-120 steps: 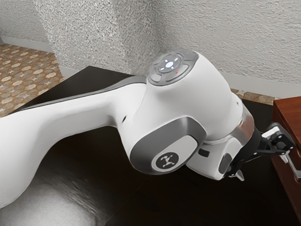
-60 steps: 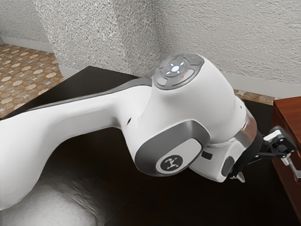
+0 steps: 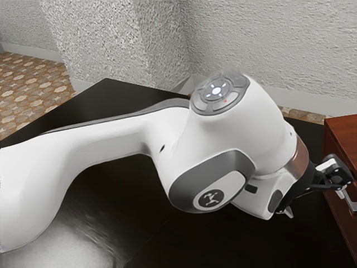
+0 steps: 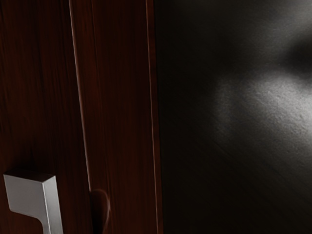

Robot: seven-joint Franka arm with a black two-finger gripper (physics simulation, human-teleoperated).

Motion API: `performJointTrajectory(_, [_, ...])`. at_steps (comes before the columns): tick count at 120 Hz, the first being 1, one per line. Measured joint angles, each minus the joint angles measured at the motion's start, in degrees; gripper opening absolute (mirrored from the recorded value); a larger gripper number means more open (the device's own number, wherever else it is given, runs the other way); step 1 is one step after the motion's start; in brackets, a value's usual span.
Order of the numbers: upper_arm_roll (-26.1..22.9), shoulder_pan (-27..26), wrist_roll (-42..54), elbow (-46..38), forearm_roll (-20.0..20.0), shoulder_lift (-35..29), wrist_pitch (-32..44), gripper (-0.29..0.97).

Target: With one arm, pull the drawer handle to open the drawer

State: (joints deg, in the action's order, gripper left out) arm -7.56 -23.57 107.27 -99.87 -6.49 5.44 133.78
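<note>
Your arm has swung further toward the exterior view's right over the last second, carrying the gripper (image 3: 336, 176) up to the red-brown drawer (image 3: 340, 137) at the right of the dark table (image 3: 111, 103). The gripper hangs just beside the silver drawer handle (image 3: 350, 200); you cannot tell whether it is wide or narrow.

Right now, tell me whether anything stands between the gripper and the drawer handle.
Nothing visible does. The gripper hangs right beside the silver drawer handle on the wooden drawer front, and no object shows in the short space between them. Whether they touch, I cannot tell.
</note>
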Motion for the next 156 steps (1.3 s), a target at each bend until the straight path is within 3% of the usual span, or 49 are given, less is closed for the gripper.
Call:
performJointTrajectory(86, [0.2,0.4,0.0,1.9,-0.1,3.3,1.1,0.68])
performJointTrajectory(156, [0.2,1.3,-1.9,4.7,-2.9,7.3,2.9,0.68])
